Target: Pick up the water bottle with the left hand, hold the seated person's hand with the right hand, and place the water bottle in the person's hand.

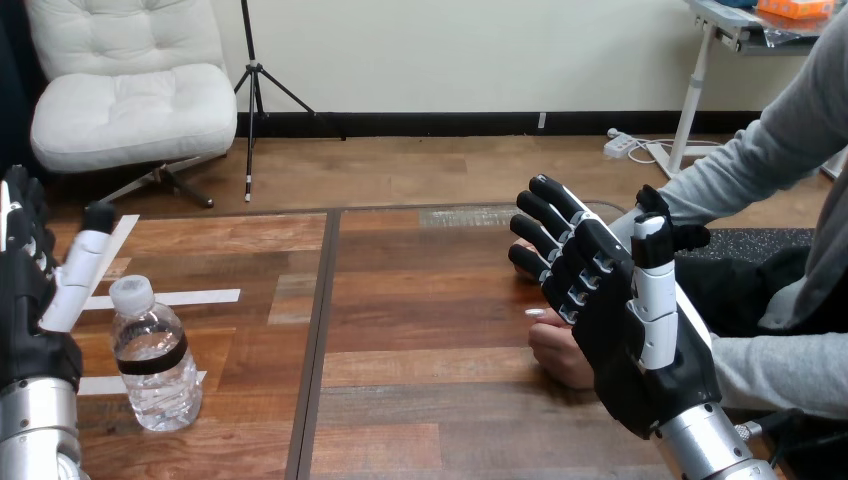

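Head view, left hand (28,340) released beside upright water bottle (153,362), right hand (635,385) released, partly covering person's hand (560,356).

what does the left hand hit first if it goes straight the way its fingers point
Probably nothing: the left hand points its fingers up and away along the left side of the table, and the way looks free. The water bottle stands to its right, off that line, though depth is unclear.
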